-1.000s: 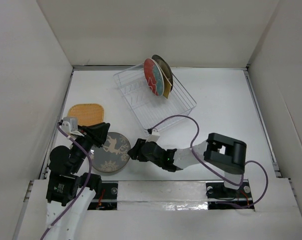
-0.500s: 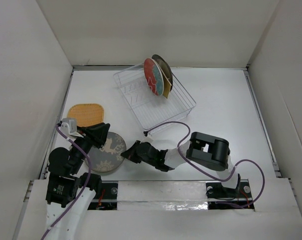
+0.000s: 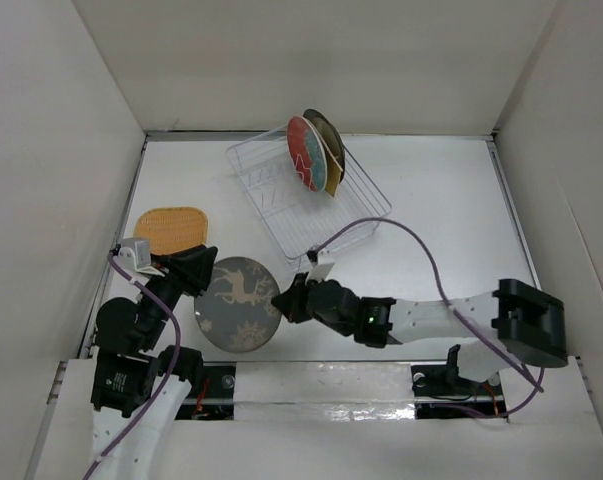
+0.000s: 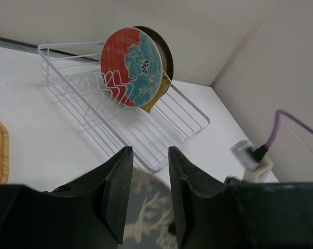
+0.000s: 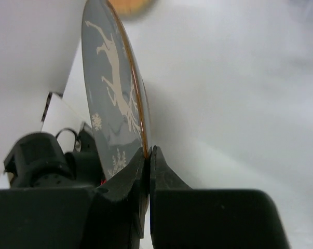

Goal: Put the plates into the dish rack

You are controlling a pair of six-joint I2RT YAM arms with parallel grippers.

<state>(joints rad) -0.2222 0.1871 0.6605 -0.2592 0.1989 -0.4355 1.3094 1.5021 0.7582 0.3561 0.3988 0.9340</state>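
Pick-up looks done: the horse plate (image 3: 236,300) has moved right and seems raised off the bench (image 3: 451,220), now pinched at its rim by your right end effector (image 3: 284,300). Left end effector (image 3: 203,272) is narrowly parted, empty, just beside it. The plate is ready for the dish rack (image 3: 264,218). Count: apparently three plates racked, led by the red-and-teal plate (image 3: 303,152), one woven plate (image 3: 171,228) on the bench, one held.
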